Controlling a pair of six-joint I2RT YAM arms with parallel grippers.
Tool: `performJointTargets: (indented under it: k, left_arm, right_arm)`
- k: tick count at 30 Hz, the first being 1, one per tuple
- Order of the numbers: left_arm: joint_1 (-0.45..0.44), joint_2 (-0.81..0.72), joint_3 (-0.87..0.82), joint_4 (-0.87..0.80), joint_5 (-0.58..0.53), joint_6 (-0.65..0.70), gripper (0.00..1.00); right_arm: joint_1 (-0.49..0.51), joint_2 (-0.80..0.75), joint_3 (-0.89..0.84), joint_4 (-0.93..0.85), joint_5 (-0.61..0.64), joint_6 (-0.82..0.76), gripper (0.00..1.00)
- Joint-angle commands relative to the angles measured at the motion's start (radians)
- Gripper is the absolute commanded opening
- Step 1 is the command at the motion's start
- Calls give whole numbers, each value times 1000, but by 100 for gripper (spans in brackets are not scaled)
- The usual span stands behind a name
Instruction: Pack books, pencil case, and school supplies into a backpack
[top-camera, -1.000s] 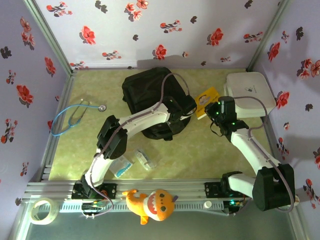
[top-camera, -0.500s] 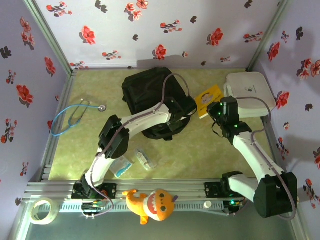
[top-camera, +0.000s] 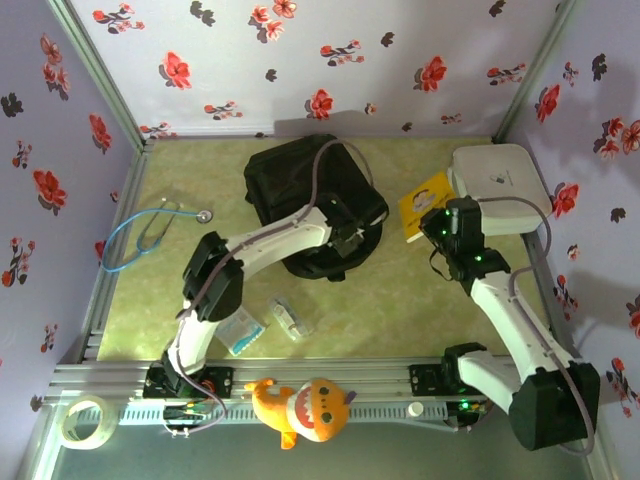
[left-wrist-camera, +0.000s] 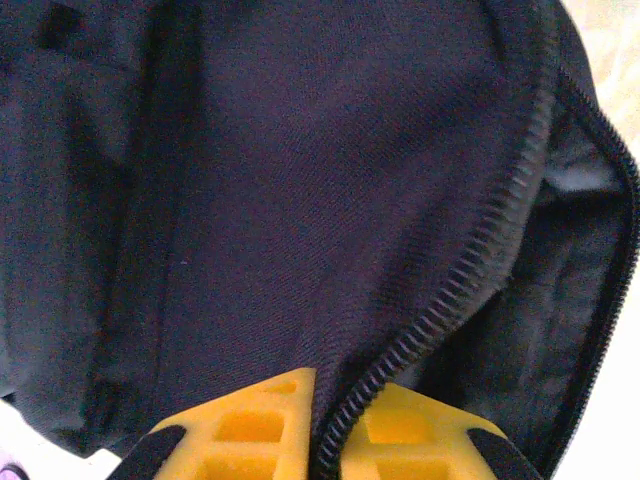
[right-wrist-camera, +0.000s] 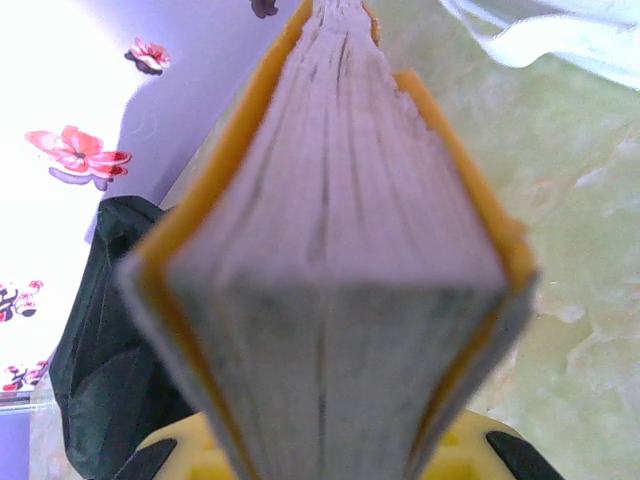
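Note:
The black backpack (top-camera: 300, 185) lies at the table's middle back, with its zip open. My left gripper (top-camera: 350, 238) is at its near right edge, shut on the backpack's zip edge (left-wrist-camera: 440, 310), with fabric and zip teeth pinched between the yellow fingers (left-wrist-camera: 260, 420). My right gripper (top-camera: 443, 218) is to the right of the backpack, shut on a yellow-covered book. The book's page edges (right-wrist-camera: 320, 230) face the right wrist camera. I cannot make out a blue cover. The clear pencil case (top-camera: 291, 318) lies on the table near the front.
A white rounded-square box (top-camera: 500, 180) sits at the back right, close to the right arm. A pale blue-white packet (top-camera: 241, 331) lies beside the pencil case. A blue stethoscope (top-camera: 148, 235) lies on the left. A plush toy (top-camera: 305, 405) and a tape roll (top-camera: 84, 420) sit on the front rail.
My right gripper has drifted slightly right with the book, away from the backpack. My left gripper has moved toward the near left, keeping hold of the zip edge.

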Motion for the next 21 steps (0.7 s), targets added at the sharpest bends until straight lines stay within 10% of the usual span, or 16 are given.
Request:
performJointTargets:
  k: [1, 21]
  left_arm:
    - [25, -108, -27, 115, -29, -26, 3]
    - [82, -209, -53, 382, -20, -85, 0]
  right_arm:
    - [-10, -40, 64, -6, 41, -56, 15]
    - [-9, 8, -43, 265, -522, 51, 15]
